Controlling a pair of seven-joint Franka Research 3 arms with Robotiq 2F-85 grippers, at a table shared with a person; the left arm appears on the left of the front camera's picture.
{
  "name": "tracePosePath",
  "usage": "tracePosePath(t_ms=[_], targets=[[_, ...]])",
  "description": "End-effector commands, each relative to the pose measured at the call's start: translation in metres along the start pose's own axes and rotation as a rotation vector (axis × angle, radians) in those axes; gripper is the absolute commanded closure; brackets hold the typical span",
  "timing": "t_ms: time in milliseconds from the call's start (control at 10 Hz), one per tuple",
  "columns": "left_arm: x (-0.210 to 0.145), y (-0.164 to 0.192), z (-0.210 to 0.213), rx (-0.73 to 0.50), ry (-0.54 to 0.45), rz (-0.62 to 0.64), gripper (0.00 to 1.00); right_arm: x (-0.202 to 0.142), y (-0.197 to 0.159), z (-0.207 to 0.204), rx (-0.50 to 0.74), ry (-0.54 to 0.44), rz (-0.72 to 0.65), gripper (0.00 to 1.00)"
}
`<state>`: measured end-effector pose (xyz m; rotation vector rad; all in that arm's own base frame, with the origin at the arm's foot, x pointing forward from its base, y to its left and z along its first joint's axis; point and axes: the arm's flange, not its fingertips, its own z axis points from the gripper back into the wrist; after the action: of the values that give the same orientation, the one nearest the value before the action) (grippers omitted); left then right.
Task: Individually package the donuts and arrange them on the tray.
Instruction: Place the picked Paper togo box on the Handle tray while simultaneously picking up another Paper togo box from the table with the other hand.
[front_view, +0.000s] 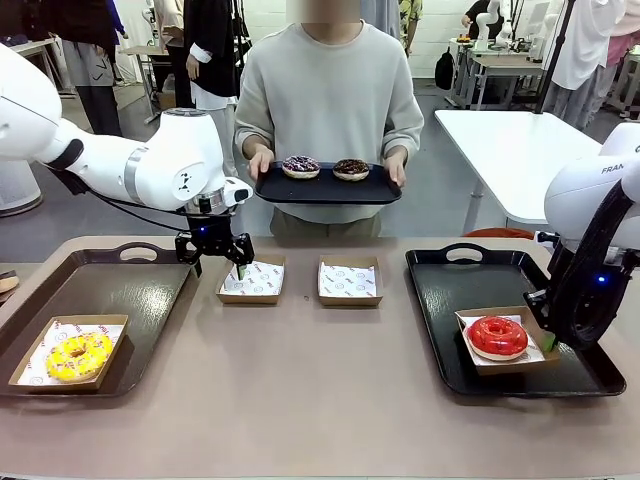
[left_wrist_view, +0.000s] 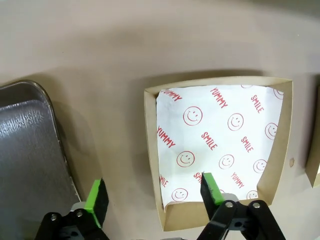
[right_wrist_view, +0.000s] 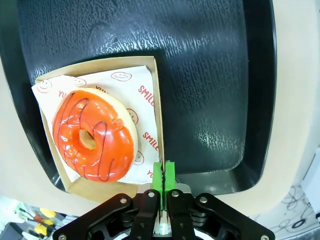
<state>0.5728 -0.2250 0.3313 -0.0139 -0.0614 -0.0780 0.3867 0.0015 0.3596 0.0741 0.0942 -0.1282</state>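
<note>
Across the table, you see a person holding a tray (front_view: 325, 192) with the purple donut (front_view: 300, 165) and brown donut (front_view: 351, 168). The left tray (front_view: 130, 290), cut off at the frame edge, holds the boxed yellow donut (front_view: 58, 360). The right tray (front_view: 450, 290) holds the red donut (right_wrist_view: 110, 150) in a box (right_wrist_view: 100, 67). The right gripper (right_wrist_view: 163, 172) is clenched on that box's rim. The left gripper (left_wrist_view: 152, 190) is spread, straddling an empty box (left_wrist_view: 150, 130) wall.

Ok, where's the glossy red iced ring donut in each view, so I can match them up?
Front view: glossy red iced ring donut low right, in a paper-lined cardboard box on the black right tray.
Right wrist view: donut left of centre, in that box.
Left wrist view: looks down on a different, empty lined box.
Shared landmark: right gripper, shut on the box's edge.
</note>
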Motion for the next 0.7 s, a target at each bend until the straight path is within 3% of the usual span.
tracePosePath(t_ms=[0, 100, 200, 300, 400, 500, 600], targets=[[0.0082, -0.0039, -0.0020, -0.011, -0.011, 0.048, 0.60, 0.0010, -0.0008, -0.0021, -0.022, 0.009, -0.013, 0.41], [0.0094, -0.0034, -0.0018, -0.014, -0.012, 0.055, 0.73, 0.0011, -0.0011, -0.0016, -0.021, 0.009, -0.012, 0.31], [0.0103, -0.0045, -0.0016, -0.017, -0.013, 0.057, 1.00, 0.0013, -0.0011, -0.0017, -0.019, 0.008, -0.012, 0.00], [0.0108, -0.0053, -0.0022, -0.018, -0.012, 0.058, 1.00, 0.0011, -0.0010, -0.0019, -0.017, 0.008, -0.012, 0.00], [0.0111, -0.0057, -0.0024, -0.019, -0.011, 0.060, 1.00, 0.0009, -0.0017, -0.0023, -0.015, 0.009, -0.013, 0.15], [0.0114, -0.0057, -0.0020, -0.021, -0.010, 0.061, 0.93, 0.0010, -0.0024, -0.0026, -0.012, 0.009, -0.015, 0.05], [0.0112, -0.0058, -0.0017, -0.023, -0.009, 0.065, 1.00, 0.0007, -0.0028, -0.0030, -0.009, 0.009, -0.016, 0.00]])
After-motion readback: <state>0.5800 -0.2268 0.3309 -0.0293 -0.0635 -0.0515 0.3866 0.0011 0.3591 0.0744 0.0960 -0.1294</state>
